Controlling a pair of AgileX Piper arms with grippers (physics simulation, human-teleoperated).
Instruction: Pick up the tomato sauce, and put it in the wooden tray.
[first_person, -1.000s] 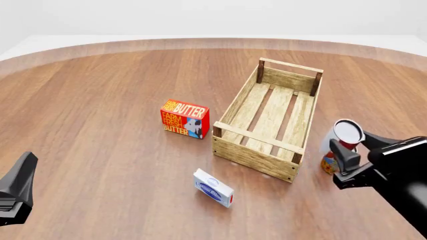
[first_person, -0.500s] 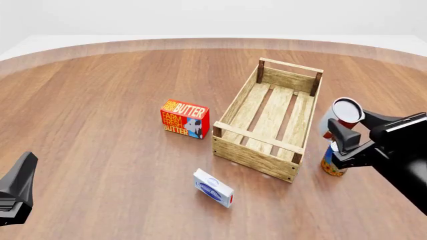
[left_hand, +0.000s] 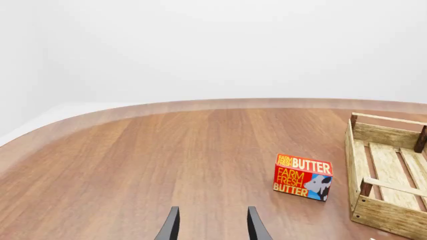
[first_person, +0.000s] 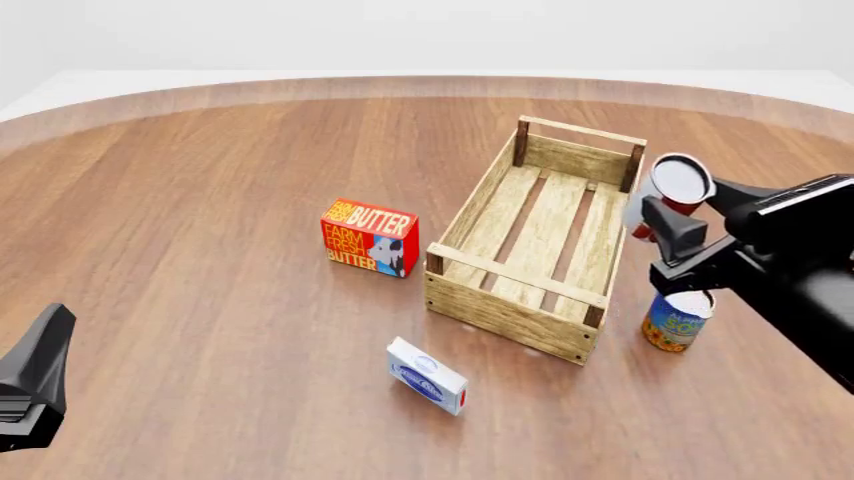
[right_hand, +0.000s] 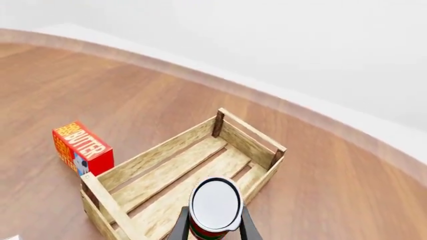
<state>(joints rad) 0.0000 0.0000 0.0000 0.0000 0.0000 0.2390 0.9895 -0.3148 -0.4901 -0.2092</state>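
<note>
The tomato sauce (first_person: 682, 181), a red-labelled can with a silver-white lid, hangs in the air just right of the wooden tray's (first_person: 541, 236) right wall, level with its far half. My right gripper (first_person: 662, 240) is shut on the can. In the right wrist view the can (right_hand: 215, 206) sits between the two fingers (right_hand: 181, 227), above the near end of the slatted tray (right_hand: 153, 160). My left gripper (first_person: 40, 372) waits low at the near left, far from the tray. In its wrist view the left gripper (left_hand: 213, 227) is open with nothing in it.
A blue-and-yellow can (first_person: 674, 319) stands on the table right of the tray's near corner, under my right arm. A red butter box (first_person: 371, 237) lies left of the tray. A small white-and-blue box (first_person: 427, 376) lies in front of it.
My right gripper has risen and moved away and slightly left with the tomato sauce, from beside the tray's near corner to beside its far half. The blue-and-yellow can now shows fully. Left arm unchanged.
</note>
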